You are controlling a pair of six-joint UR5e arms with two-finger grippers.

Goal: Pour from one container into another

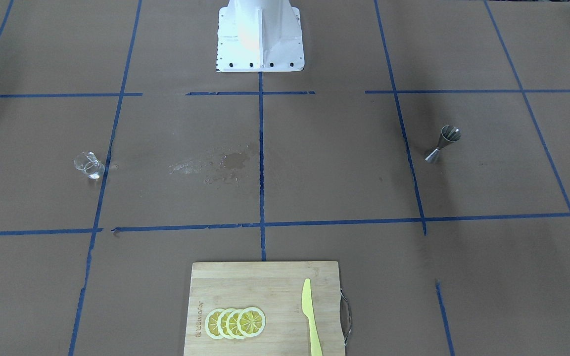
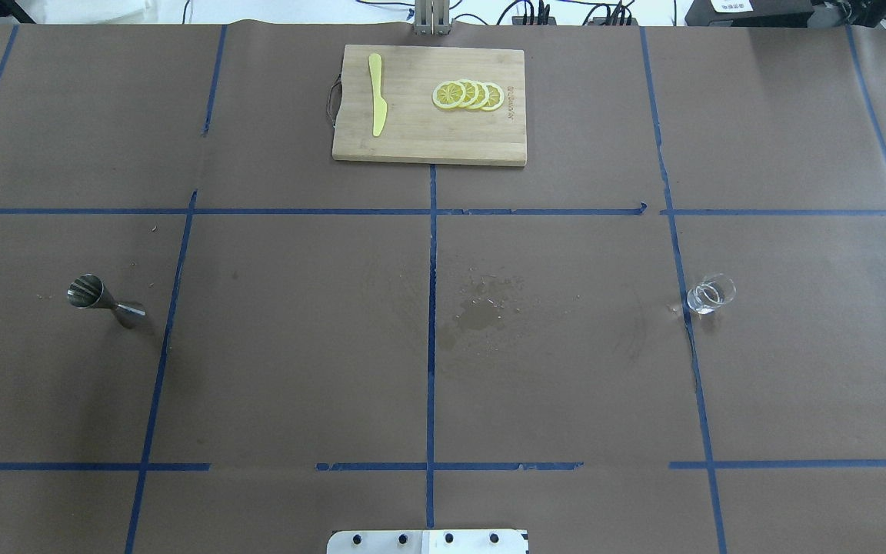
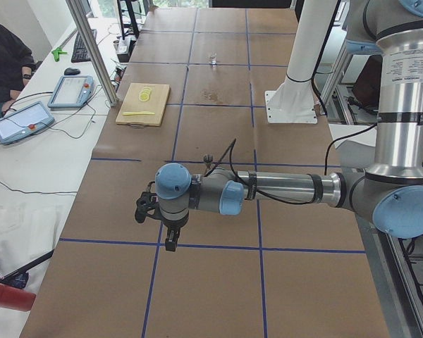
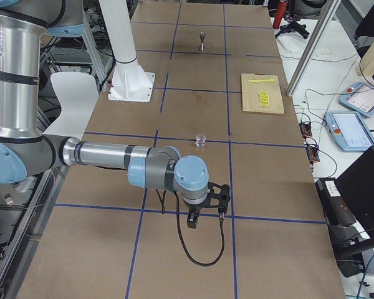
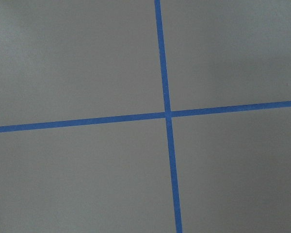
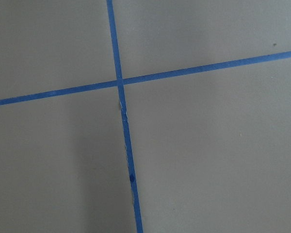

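Left end effector (image 3: pixel 170 244) and right end effector (image 4: pixel 193 220) hang pointing straight down.

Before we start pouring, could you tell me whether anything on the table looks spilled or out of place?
Yes: a wet stain with scattered droplets darkens the paper near the middle, between the jigger and the glass, touching neither. It looks like spilled liquid. Both containers stand upright.
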